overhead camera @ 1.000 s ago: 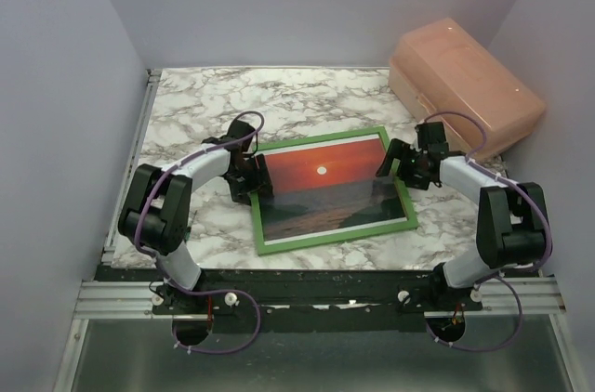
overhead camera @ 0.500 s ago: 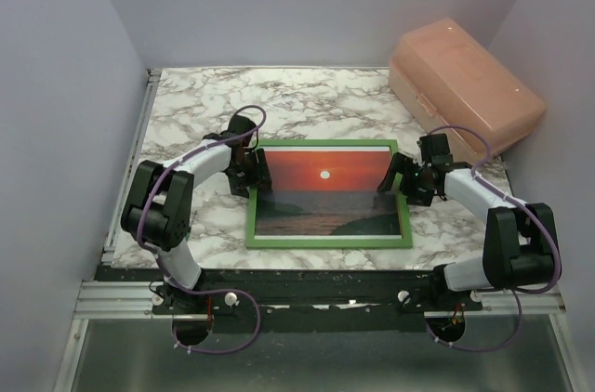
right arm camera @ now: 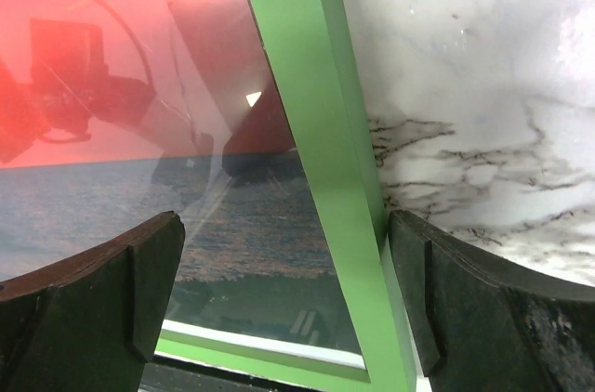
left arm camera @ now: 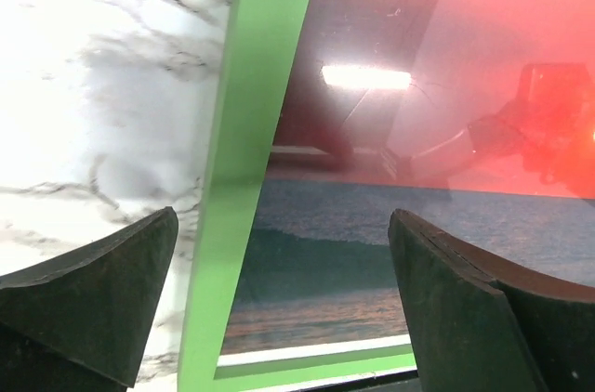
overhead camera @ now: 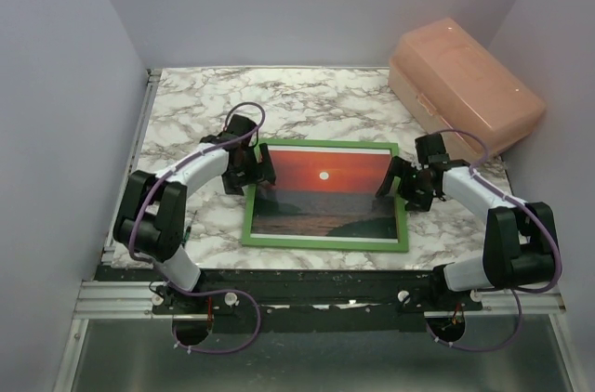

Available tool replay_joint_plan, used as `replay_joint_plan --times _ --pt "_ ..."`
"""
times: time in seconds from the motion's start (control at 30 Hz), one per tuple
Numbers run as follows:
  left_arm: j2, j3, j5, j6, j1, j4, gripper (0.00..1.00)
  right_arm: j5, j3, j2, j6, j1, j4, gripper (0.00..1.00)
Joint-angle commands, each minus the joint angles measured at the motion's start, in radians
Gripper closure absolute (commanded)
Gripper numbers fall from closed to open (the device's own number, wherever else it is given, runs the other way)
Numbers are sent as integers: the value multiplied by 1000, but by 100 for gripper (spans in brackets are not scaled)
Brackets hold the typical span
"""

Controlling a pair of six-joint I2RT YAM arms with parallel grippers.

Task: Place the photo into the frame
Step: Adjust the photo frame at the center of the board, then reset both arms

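frame (left arm camera: 251, 132) swung from skewed to square, left fingers (left arm camera: 93, 299) apparently spread wider

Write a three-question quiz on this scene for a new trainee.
1. True or false: the photo shows inside the green frame, which lies on the marble table.
2. What stands at the far right corner of the table? A) a pink box B) a blue bucket C) a stack of books
3. Fill in: the left claw and the right claw each straddle a side rail of the frame, with jaws ___.

Key: 1 true; 2 A; 3 open.
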Motion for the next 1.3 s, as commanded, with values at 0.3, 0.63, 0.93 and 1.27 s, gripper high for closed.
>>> replay_joint_plan --times 0.3,0.63,0.93,1.27 --pt "-575 -83 -260 22 -7 -59 1 183 196 -194 -17 10 -94 0" --pt "-1141 -278 -258 82 -5 66 1 124 134 -479 -107 9 87 0" --pt "-1441 -580 -264 238 -4 349 1 149 -152 -694 -196 9 437 0" --pt "-1365 -920 -367 464 -4 884 2 456 -527 -594 -284 10 1053 3"
